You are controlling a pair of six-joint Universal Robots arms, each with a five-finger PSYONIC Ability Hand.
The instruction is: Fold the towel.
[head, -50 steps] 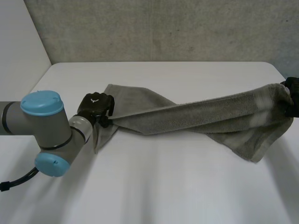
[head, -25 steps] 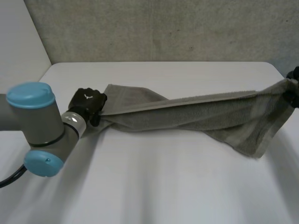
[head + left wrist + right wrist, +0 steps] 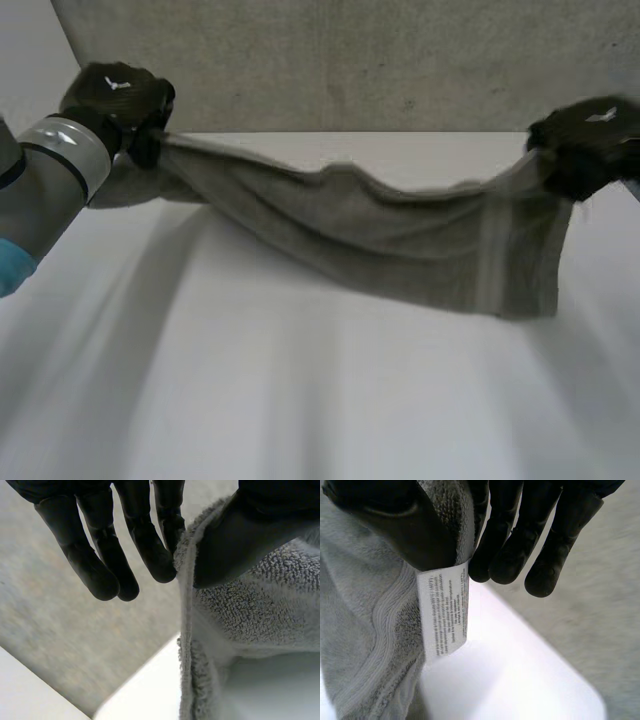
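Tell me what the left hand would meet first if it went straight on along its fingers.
Probably the grey wall behind the table; the way looks free beyond the left hand pinching the towel, depth unclear.

White care tag [image 3: 443, 612] on towel [image 3: 360, 630], print unreadable.

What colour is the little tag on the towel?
White, with tiny dark print. The tag shows best in the right wrist view.
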